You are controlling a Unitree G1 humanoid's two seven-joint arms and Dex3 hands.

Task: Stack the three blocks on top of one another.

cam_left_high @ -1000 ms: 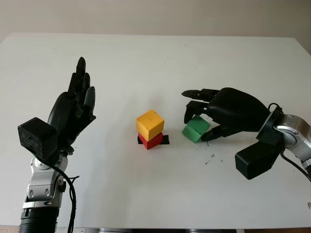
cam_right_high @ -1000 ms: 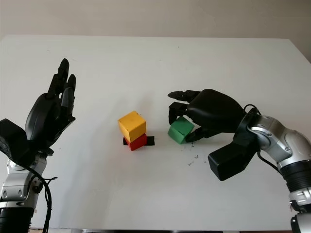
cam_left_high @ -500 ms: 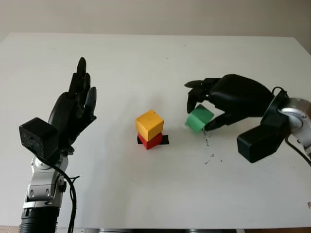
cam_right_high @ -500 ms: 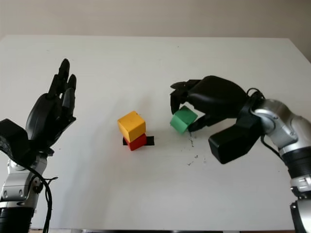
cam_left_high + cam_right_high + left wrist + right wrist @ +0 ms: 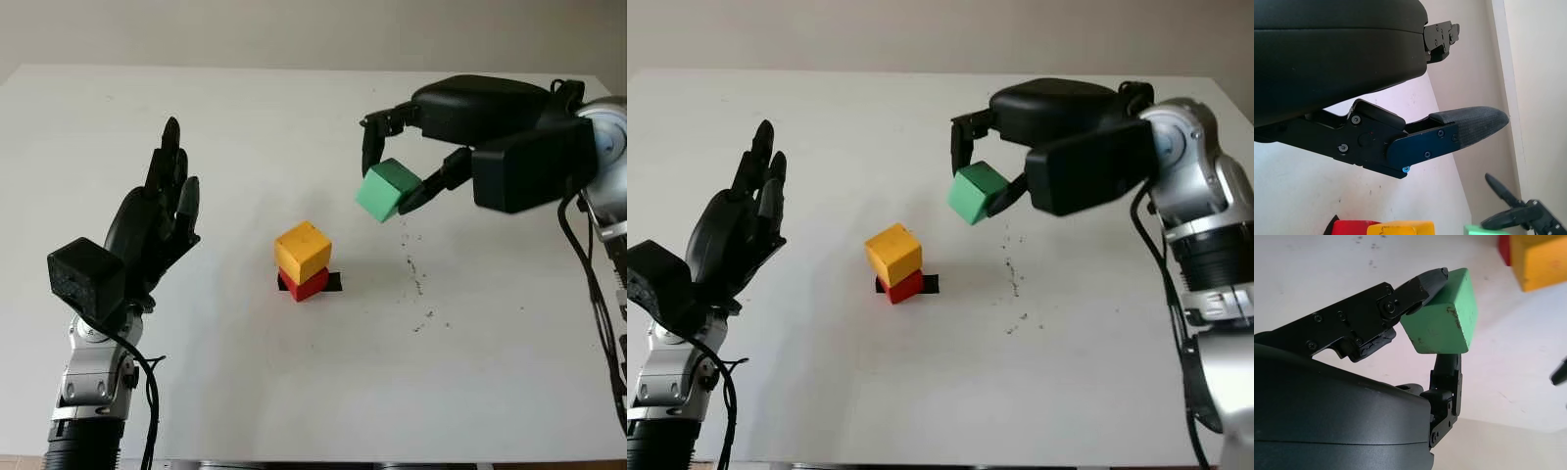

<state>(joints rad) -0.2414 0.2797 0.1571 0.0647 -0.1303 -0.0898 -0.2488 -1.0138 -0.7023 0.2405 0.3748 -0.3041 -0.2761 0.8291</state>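
Note:
A yellow block (image 5: 302, 248) sits on a red block (image 5: 308, 285) at the table's middle, over a patch of black tape. My right hand (image 5: 392, 157) is shut on a green block (image 5: 386, 191) and holds it tilted in the air, up and to the right of the stack. In the right wrist view the green block (image 5: 1444, 320) is pinched between fingertips, with the yellow block (image 5: 1540, 257) beyond it. My left hand (image 5: 162, 211) is open and raised to the left of the stack.
The white table (image 5: 294, 392) carries a trail of dark specks (image 5: 421, 294) to the right of the stack. The black tape (image 5: 333, 282) pokes out from under the red block.
My right hand has lifted the green block off the table and carried it upward and slightly left. The left hand and the stack have stayed put.

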